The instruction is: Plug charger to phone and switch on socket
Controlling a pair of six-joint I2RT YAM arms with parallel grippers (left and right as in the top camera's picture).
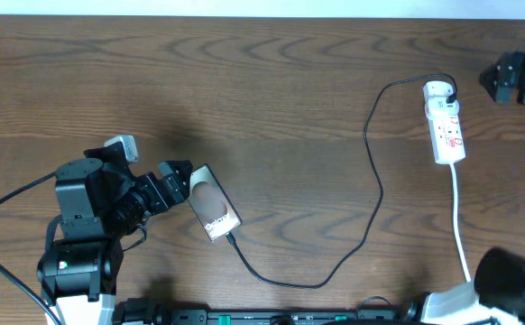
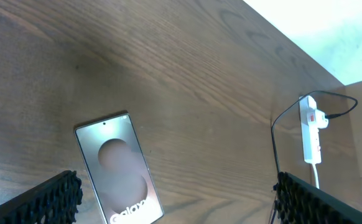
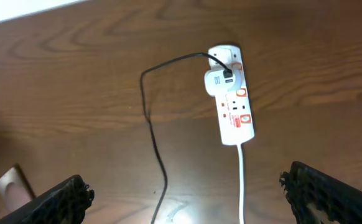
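The phone (image 2: 117, 171) runs off the bottom edge in the left wrist view. On the socket (image 1: 445, 126), the switches look too small from overhead to tell on or off.

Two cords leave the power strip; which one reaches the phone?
The thin black cable, looping across the table to the phone; the thicker white cord runs from the power strip straight toward the near edge.

Soft, even light falls on the dark table (image 1: 262, 81). A pinkish-brown oval sits on the phone (image 2: 119, 168). The left wrist view's upper right is washed out; a faint shadow darkens the overhead view's left.
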